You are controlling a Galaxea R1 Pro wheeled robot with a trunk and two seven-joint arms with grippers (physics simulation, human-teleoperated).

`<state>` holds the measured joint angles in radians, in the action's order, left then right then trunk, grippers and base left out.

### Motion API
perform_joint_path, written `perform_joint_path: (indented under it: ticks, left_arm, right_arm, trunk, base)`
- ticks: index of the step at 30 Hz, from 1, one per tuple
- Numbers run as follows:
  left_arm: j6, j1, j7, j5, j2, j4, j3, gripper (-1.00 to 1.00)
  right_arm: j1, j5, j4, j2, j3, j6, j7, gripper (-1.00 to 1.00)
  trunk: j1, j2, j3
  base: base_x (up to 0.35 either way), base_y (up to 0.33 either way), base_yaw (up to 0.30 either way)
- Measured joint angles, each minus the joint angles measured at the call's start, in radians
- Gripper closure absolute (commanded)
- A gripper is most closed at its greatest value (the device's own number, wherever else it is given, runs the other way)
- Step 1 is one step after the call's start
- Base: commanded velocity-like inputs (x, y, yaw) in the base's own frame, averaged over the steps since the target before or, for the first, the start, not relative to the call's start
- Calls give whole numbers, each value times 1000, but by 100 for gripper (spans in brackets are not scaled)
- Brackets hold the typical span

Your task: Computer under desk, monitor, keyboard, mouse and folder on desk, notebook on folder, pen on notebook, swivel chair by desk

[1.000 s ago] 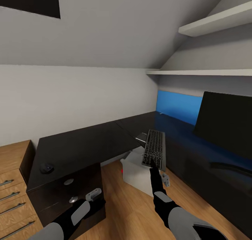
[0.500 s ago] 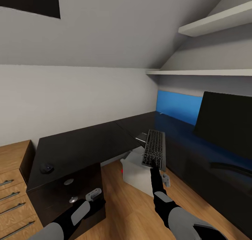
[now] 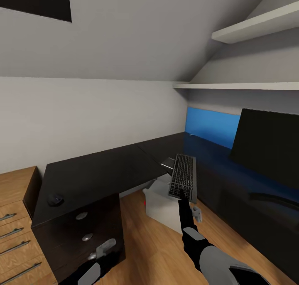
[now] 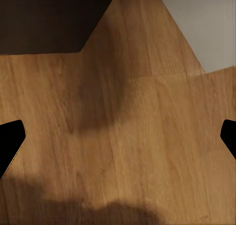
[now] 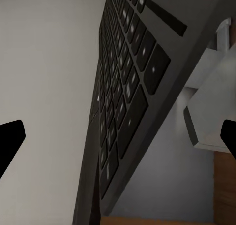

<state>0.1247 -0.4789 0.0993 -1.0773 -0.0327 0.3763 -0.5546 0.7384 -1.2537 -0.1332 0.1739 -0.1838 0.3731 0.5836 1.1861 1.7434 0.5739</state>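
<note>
The black keyboard (image 3: pixel 183 178) lies slanted across the inner front edge of the black L-shaped desk (image 3: pixel 95 170). Its near end juts out above the light grey computer (image 3: pixel 160 204) on the floor. My right gripper (image 3: pixel 181 198) is at that near end. In the right wrist view the keyboard (image 5: pixel 123 102) runs between the wide-apart fingertips of the open right gripper (image 5: pixel 118 139). The monitor (image 3: pixel 265 146) stands on the desk's right wing. A small dark mouse (image 3: pixel 55 199) sits on the left end. My left gripper (image 3: pixel 104 248) hangs low and open (image 4: pixel 118 136) over bare wood floor.
Black desk drawers (image 3: pixel 83 227) with round silver knobs are right beside my left arm. A wooden drawer chest (image 3: pixel 16 218) stands further left. A bright blue upright panel (image 3: pixel 211 127) backs the desk's right wing, and two white shelves (image 3: pixel 249 85) hang above it. Wood floor (image 3: pixel 145 243) lies between the arms.
My left arm has dropped lower and drawn back toward the bottom of the head view. The right arm and the keyboard have not moved.
</note>
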Motion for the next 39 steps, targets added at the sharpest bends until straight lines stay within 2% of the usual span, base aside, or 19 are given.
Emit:
perform_joint_path:
  ticks: [2, 5, 8, 12, 16, 26, 37, 39]
  left_arm:
    - [-53, 38, -47, 34, -14, 0, -2, -100]
    - [-142, 118, -133, 108, -44, 1, -3, -100]
    - [-185, 168, -196, 128, -60, 3, -3, -100]
    - [-224, 194, -282, 138, -70, 5, -4, -100]
    - [-230, 198, -299, 139, -79, 4, -4, -100]
    - [-225, 199, -302, 140, -81, 3, -4, -100]
    - [-225, 199, -302, 140, -81, 2, -3, -100]
    - [-225, 199, -301, 139, -82, 2, -3, -100]
  right_arm:
    - [0, 0, 0, 0, 0, 0, 0, -100]
    - [0, 0, 0, 0, 0, 0, 0, -100]
    - [0, 0, 0, 0, 0, 0, 0, -100]
    - [0, 0, 0, 0, 0, 0, 0, -100]
    - [0, 0, 0, 0, 0, 0, -3, -100]
    - [0, 0, 0, 0, 0, 0, -5, -100]
    - [0, 0, 0, 0, 0, 0, -5, -100]
    - [0, 0, 0, 0, 0, 0, -5, -100]
  trunk:
    - [0, 0, 0]
    - [0, 0, 0]
    - [0, 0, 0]
    - [0, 0, 0]
    - [0, 0, 0]
    - [0, 0, 0]
    - [42, 77, 34]
    - [42, 77, 34]
  base:
    - [0, 0, 0]
    - [0, 0, 0]
    - [0, 0, 0]
    - [0, 0, 0]
    - [61, 0, 0]
    - [13, 0, 0]
    - [0, 0, 0]
    - [0, 0, 0]
